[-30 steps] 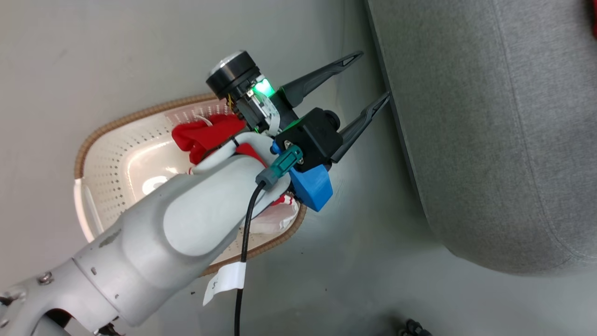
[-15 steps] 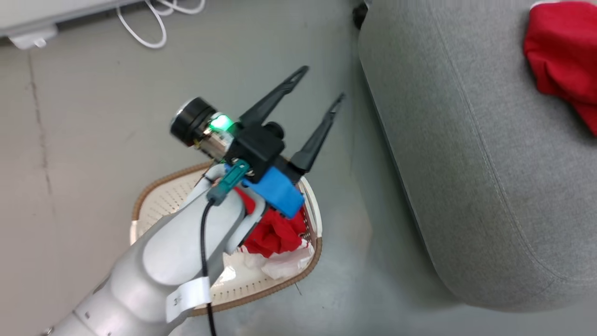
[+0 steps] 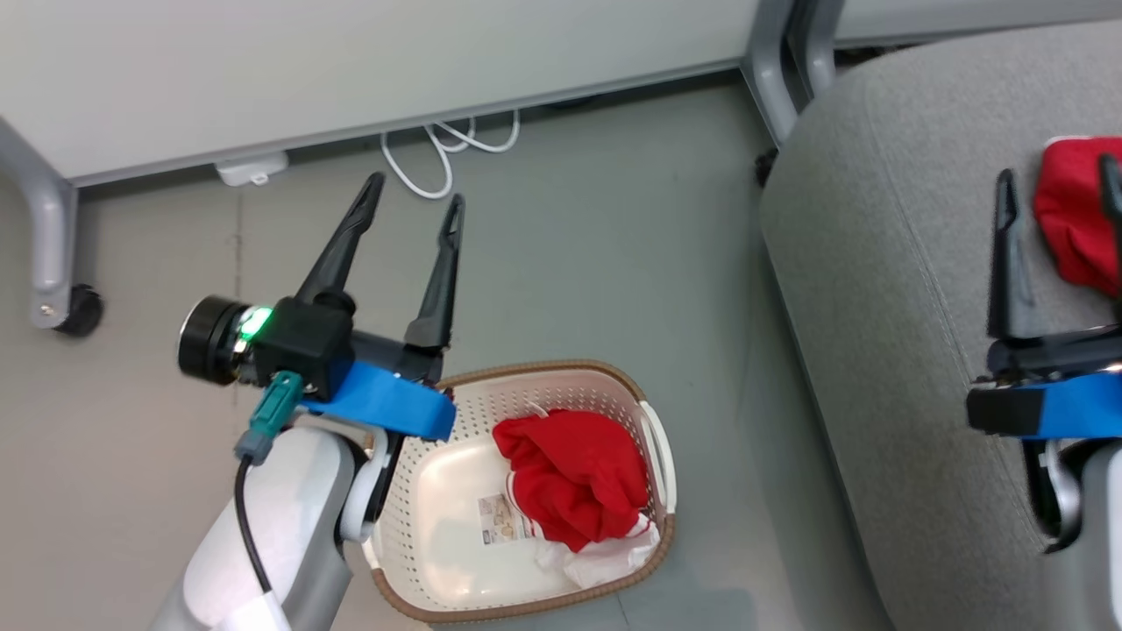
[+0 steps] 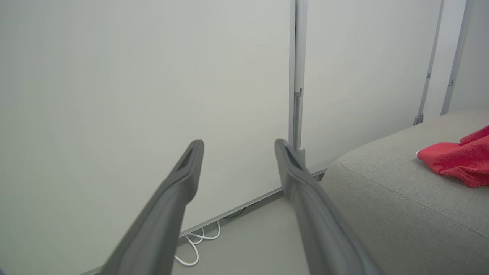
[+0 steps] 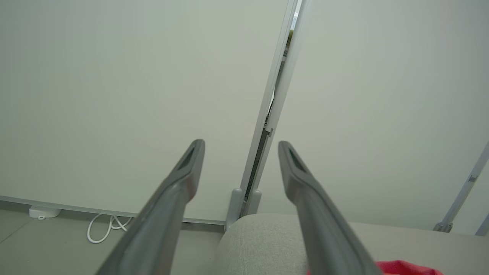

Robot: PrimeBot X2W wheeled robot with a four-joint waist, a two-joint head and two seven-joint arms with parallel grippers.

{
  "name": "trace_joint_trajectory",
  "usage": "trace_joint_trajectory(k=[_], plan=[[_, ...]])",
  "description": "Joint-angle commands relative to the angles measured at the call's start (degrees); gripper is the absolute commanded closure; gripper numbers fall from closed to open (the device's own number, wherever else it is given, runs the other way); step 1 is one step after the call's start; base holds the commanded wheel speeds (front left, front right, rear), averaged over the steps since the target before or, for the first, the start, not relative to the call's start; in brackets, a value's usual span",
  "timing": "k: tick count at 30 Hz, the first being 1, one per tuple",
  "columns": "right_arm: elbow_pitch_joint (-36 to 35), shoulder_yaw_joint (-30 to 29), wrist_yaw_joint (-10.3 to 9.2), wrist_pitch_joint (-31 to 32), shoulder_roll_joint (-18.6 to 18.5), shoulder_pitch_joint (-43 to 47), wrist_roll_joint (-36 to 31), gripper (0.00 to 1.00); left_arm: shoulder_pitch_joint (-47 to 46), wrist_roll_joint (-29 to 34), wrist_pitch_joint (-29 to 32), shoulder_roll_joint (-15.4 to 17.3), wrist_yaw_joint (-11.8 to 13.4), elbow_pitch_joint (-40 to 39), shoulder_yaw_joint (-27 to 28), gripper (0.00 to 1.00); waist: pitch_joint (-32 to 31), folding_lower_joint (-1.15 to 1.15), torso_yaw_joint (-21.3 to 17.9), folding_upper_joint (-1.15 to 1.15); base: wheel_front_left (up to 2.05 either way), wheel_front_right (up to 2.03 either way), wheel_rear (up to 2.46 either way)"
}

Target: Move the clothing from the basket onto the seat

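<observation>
A red garment (image 3: 574, 469) with a white panel lies crumpled in the cream basket (image 3: 438, 499) on the floor, beside the paper label (image 3: 501, 519). A second red garment (image 3: 1074, 215) rests on the grey seat (image 3: 885, 289) at the right, also in the left wrist view (image 4: 456, 160). My left gripper (image 3: 416, 197) hovers open above the floor just left of the basket's far rim, holding nothing (image 4: 238, 147). My right gripper (image 3: 1056, 175) stands open over the seat, its fingers either side of the second garment's near edge (image 5: 240, 147).
A pale partition wall (image 3: 351, 61) runs along the back with a white cable (image 3: 447, 149) coiled at its foot. A grey leg with a black caster (image 3: 66, 307) stands at the left. A metal post (image 3: 780, 61) rises beside the seat's far corner.
The head camera has swung, shifting the whole picture. My left arm no longer covers the basket; its gripper stays open. The right gripper has come into view over the seat.
</observation>
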Motion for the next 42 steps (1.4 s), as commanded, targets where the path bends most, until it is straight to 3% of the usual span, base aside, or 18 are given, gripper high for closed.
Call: trace_joint_trajectory(k=[1,11,21,42], plan=[[0.31,1.03,0.01,0.03,0.59,1.10,0.32,0.00,1.94,0.71,-0.13,-0.53,-0.33,-0.41,2.07,0.00,-2.56,0.01,2.40,0.00,0.00,0.00,0.00],[2.02,6.25,0.01,0.03,2.85,4.96,1.69,0.00,10.82,4.71,-0.13,-4.22,-2.40,-1.40,13.01,0.00,-7.48,0.01,5.91,0.00,0.00,0.00,0.00],[3.36,6.49,0.01,0.03,4.99,11.12,2.79,0.00,18.83,8.72,-0.14,-7.77,-5.41,-2.07,20.27,0.00,-10.50,0.01,7.02,0.00,0.00,0.00,0.00],[5.43,4.82,0.01,0.03,5.46,19.98,6.64,0.00,25.81,11.09,-0.14,-10.25,-8.07,-1.50,25.63,0.00,-13.53,0.01,7.81,0.00,0.00,0.00,0.00]])
